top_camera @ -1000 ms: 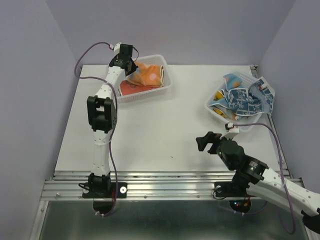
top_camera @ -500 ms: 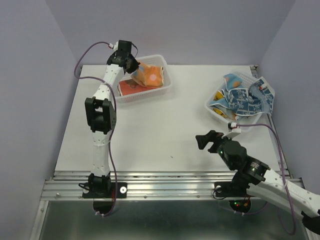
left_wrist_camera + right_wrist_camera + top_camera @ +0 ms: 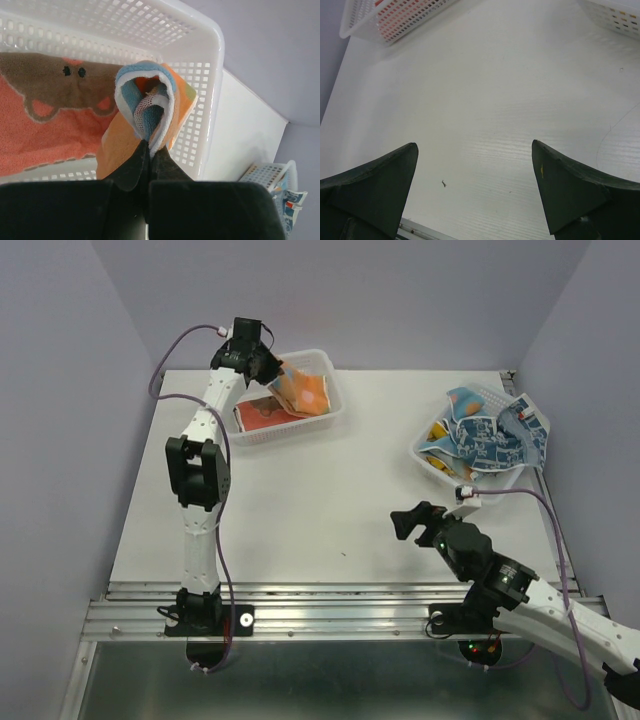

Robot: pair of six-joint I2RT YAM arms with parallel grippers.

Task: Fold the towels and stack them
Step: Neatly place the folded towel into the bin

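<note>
Left gripper [image 3: 149, 146] is pinched tight on the orange dotted towel [image 3: 172, 102] — it's dangling over the far-left basket [image 3: 210, 45], above the red-orange towel [image 3: 45, 135]. Right gripper [image 3: 474, 147] is spread wide and holding nothing — near right.

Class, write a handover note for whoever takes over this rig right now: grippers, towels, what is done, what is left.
Left gripper: shut on the orange towel, held above the left basket.
Right gripper: open over the table, holding nothing.
Red towel lies in the left basket; blue towels heaped in the right basket.
Done: red towel folded in the left basket.
Left: lay the orange towel on the red one, then fold and stack the towels in the right basket.
</note>
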